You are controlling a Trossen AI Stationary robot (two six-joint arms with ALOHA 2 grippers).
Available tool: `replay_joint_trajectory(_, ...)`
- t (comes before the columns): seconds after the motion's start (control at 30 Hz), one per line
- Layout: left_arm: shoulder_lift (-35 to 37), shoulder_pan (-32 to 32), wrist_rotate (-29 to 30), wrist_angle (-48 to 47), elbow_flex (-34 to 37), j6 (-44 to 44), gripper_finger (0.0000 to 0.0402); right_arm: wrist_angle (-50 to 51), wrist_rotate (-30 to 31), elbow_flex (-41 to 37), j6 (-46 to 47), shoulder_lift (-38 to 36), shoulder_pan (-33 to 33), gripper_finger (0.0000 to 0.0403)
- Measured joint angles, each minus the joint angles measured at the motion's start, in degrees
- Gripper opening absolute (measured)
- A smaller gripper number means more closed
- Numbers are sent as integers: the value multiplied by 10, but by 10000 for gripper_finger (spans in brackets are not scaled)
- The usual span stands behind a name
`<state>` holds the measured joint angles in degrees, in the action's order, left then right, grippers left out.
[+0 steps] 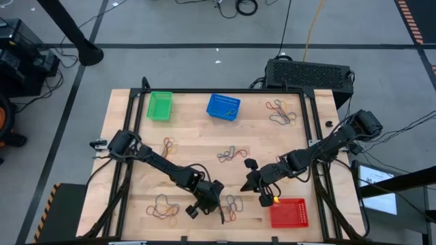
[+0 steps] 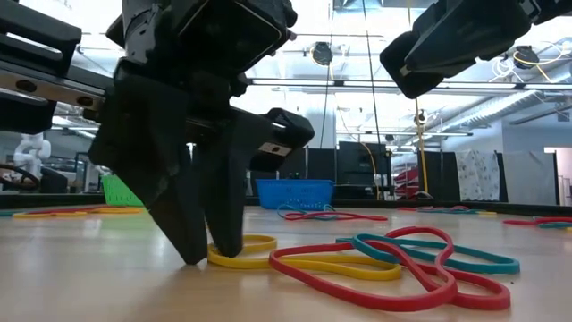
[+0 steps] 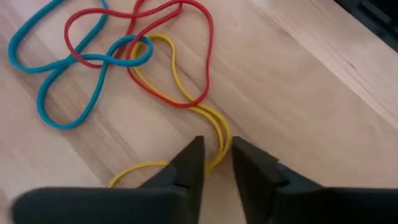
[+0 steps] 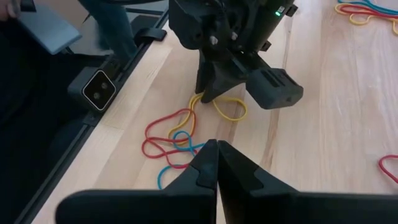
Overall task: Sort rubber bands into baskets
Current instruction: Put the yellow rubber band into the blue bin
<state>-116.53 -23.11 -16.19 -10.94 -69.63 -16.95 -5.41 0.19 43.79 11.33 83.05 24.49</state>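
My left gripper stands with its fingertips down on the table near the near edge, open by a narrow gap. A yellow rubber band runs through that gap; it is tangled with red and blue bands lying flat. The low view shows the fingers upright on the yellow band. My right gripper is shut and empty, above the table beside the red basket. The green basket and the blue basket stand at the far edge. My left gripper comes from above, pointing down, with one finger on each side of a doubled stretch of the yellow band. The band lies flat on the table close against one finger; I cannot tell whether it touches.
More piles of bands lie at the far right, in the middle, at the left and near left. A black vented box stands beyond the far edge. Table rails run along the edge.
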Motion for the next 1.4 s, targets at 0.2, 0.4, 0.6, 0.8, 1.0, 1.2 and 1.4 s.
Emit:
replay_joint_trajectory(0.2,8,0,3,-8,1,1,9,0,0,0,0,0,0,0)
replay_joint_trajectory(0.4,69,18,7,-25,2,1,4,2,0,0,0,0,0,0)
replay_joint_trajectory(0.6,147,32,8,-74,2,1,2,6,0,0,-2,0,0,0)
replay_joint_trajectory(0.8,208,43,62,-96,2,1,1,9,1,0,-16,0,0,0)
replay_joint_trajectory(1.0,229,81,133,-108,2,1,1,19,1,0,-29,0,-3,0)
replay_joint_trajectory(1.2,230,164,139,-119,2,1,0,39,39,0,-46,0,-6,0)
replay_joint_trajectory(1.4,231,271,137,-117,2,-11,0,42,160,0,-83,0,-17,0)
